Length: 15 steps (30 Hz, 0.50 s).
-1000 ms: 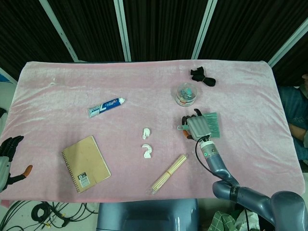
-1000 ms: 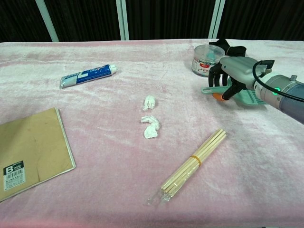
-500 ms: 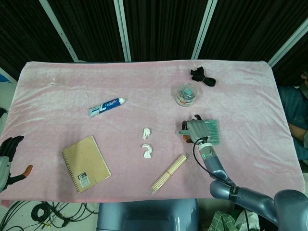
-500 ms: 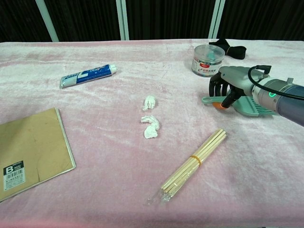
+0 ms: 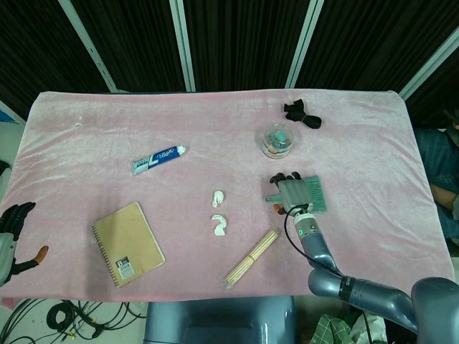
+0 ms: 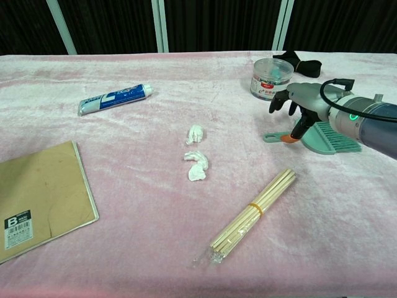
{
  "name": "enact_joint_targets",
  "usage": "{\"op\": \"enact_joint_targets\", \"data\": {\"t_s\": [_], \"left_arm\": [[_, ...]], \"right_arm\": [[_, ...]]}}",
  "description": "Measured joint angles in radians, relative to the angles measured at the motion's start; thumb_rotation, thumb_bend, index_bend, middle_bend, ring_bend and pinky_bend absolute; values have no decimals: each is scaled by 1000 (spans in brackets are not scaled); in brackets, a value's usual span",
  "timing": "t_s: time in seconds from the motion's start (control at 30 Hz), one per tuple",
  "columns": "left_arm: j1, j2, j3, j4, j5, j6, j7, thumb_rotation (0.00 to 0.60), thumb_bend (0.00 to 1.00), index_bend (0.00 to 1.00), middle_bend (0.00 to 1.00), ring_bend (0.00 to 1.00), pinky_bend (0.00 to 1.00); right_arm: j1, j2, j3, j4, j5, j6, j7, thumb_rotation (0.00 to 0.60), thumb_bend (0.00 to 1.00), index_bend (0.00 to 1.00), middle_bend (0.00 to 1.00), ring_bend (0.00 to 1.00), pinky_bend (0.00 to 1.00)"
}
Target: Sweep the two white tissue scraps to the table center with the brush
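Two white tissue scraps (image 5: 217, 197) (image 5: 219, 225) lie close together near the middle of the pink cloth, also seen in the chest view (image 6: 195, 133) (image 6: 197, 166). The green brush (image 6: 324, 136) lies flat on the cloth to their right, its handle (image 6: 273, 136) pointing toward them. My right hand (image 6: 296, 105) hovers just above the handle with fingers spread and lifted off it; the orange thumb tip (image 6: 289, 138) reaches down beside the handle. From the head view the same hand (image 5: 289, 190) covers the handle end of the brush (image 5: 314, 195). My left hand (image 5: 13, 236) rests open at the table's near left edge.
A bundle of wooden sticks (image 6: 253, 215) lies in front of the brush. A round clear container (image 6: 270, 78) and a black object (image 6: 302, 64) sit behind it. A toothpaste tube (image 6: 115, 99) and a brown notebook (image 6: 38, 197) are on the left.
The right hand and brush came down onto the cloth. The fingers that curled over the handle have lifted and spread apart. The scraps and left hand have not moved.
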Motion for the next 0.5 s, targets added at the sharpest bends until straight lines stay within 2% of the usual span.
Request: {"op": "enact_joint_targets", "data": {"t_s": [0.17, 0.3, 0.43, 0.5], "left_arm": [[1, 0, -1, 0, 1, 3, 0, 600, 302, 85, 87, 0, 290], [2, -2, -1, 2, 3, 7, 0, 600, 302, 84, 87, 0, 290], [3, -5, -1, 5, 8, 13, 3, 600, 302, 84, 87, 0, 287], [4, -7, -1, 6, 11, 18, 9, 600, 302, 84, 87, 0, 280]], "right_arm": [[-2, 52, 9, -89, 17, 35, -11, 600, 182, 229, 171, 240, 135], [-25, 115, 12, -167, -11, 84, 6, 600, 182, 229, 172, 240, 135], [-98, 204, -15, -243, -141, 151, 93, 600, 181, 229, 184, 239, 136], [-147, 254, -44, -272, -246, 189, 156, 600, 181, 229, 196, 238, 136]]}}
